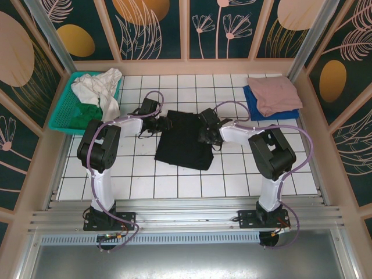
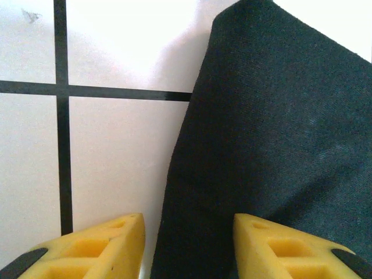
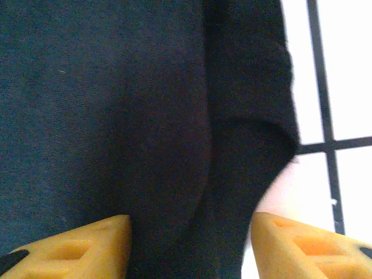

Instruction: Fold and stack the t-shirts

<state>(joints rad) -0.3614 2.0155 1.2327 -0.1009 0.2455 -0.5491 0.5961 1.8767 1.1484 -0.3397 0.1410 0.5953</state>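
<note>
Black cloth t-shirt [image 1: 185, 139], partly folded into a long panel, lies mid-table on the white tiled table [image 1: 174, 186]. The left gripper [image 2: 187, 224] straddles its left edge and the right gripper [image 3: 190, 221] its right edge, both released. A folded dusty-pink tee [image 1: 273, 93] tops a blue tee [image 1: 253, 109] far right. The black shirt likely needs more folds, then stacking.

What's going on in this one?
Two robot arms are working a black cloth t-shirt, partly folded, in the middle of the white tiled table. The left gripper and right gripper sit at its opposite side edges, jaws apart. A dusty-pink folded shirt already lies on a blue shirt at the far right.
</note>
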